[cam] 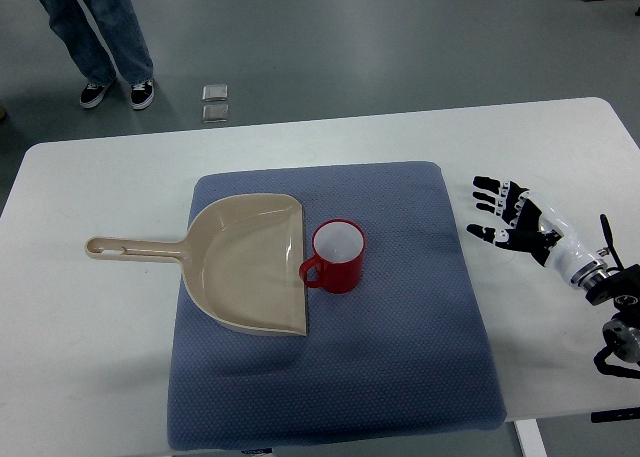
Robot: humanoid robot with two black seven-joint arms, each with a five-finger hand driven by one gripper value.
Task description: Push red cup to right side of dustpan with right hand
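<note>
A red cup (337,257) with a white inside stands upright on the blue mat (420,317), its handle pointing left. It sits right beside the open right edge of the beige dustpan (245,262), whose long handle points left. My right hand (505,217) hovers over the white table to the right of the mat, well apart from the cup. Its fingers (490,185) are spread and hold nothing. My left hand does not show.
The white table (90,347) carries the mat in its middle. A person's legs and shoes (115,87) stand on the grey floor at the top left. Two small grey blocks (215,102) lie on the floor behind the table.
</note>
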